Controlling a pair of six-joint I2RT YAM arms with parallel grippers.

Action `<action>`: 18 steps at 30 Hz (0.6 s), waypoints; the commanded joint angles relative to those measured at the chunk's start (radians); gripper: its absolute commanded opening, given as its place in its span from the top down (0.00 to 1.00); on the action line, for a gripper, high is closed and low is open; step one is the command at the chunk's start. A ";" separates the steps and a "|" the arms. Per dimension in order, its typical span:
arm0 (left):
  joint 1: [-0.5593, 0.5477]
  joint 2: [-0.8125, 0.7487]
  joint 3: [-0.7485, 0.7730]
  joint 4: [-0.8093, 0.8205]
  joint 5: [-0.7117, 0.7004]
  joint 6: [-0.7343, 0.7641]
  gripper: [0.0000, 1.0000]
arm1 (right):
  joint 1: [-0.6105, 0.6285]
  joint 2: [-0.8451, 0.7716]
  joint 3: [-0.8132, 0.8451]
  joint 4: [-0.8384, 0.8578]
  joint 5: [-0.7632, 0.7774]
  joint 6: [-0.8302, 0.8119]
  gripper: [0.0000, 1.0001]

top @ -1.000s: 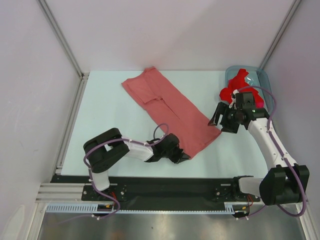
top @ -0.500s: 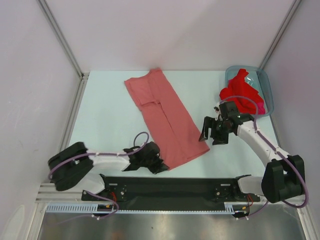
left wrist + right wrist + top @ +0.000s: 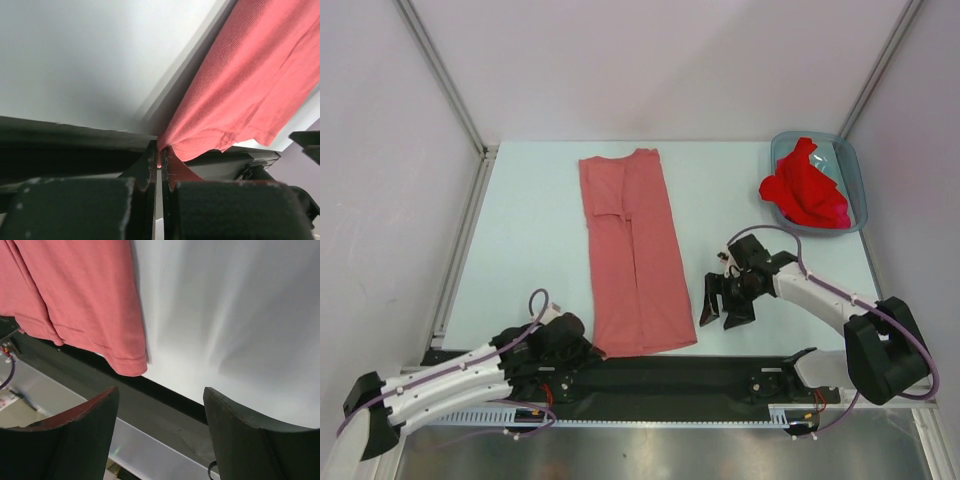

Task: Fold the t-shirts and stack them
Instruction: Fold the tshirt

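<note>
A salmon-pink t-shirt [image 3: 632, 250], folded into a long strip, lies down the middle of the table, its near hem at the front edge. My left gripper [image 3: 582, 350] is shut on the strip's near left corner [image 3: 200, 142] at the table's front edge. My right gripper [image 3: 721, 311] is open and empty, just right of the strip's near right corner [image 3: 122, 362] and not touching it. Brighter red t-shirts [image 3: 803, 185] are heaped in the bin at the back right.
The translucent blue-grey bin [image 3: 853, 175] stands at the back right corner. A black base rail [image 3: 720, 375] runs along the table's near edge. White walls and metal frame posts [image 3: 445, 85] close in the sides and back.
My left gripper has pulled the strip's near end to the left and toward the front edge, swinging the shirt from diagonal to straight. My right gripper has moved down and left, still open.
</note>
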 commanded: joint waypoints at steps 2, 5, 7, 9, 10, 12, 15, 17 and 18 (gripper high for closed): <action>0.000 -0.117 -0.040 -0.178 -0.041 0.055 0.99 | 0.016 -0.033 -0.087 0.105 -0.154 0.061 0.28; 0.000 -0.103 -0.038 -0.178 -0.027 0.081 1.00 | 0.039 -0.036 -0.127 0.167 -0.173 0.096 0.30; 0.000 -0.063 -0.028 -0.152 -0.023 0.110 1.00 | 0.059 -0.036 -0.140 0.215 -0.177 0.119 0.31; 0.001 0.001 -0.002 -0.139 -0.021 0.144 1.00 | 0.074 -0.021 -0.155 0.271 -0.176 0.159 0.33; 0.000 0.021 0.008 -0.129 -0.021 0.153 1.00 | 0.083 -0.016 -0.160 0.291 -0.182 0.170 0.33; 0.000 0.052 0.034 -0.118 -0.024 0.184 1.00 | 0.112 -0.005 -0.172 0.343 -0.176 0.208 0.34; 0.000 0.090 0.055 -0.110 -0.030 0.201 1.00 | 0.148 0.004 -0.190 0.394 -0.156 0.240 0.35; 0.000 0.089 0.061 -0.113 -0.033 0.201 1.00 | 0.163 0.016 -0.195 0.404 -0.148 0.257 0.36; 0.000 0.084 0.061 -0.115 -0.035 0.200 1.00 | 0.180 0.022 -0.198 0.421 -0.148 0.262 0.36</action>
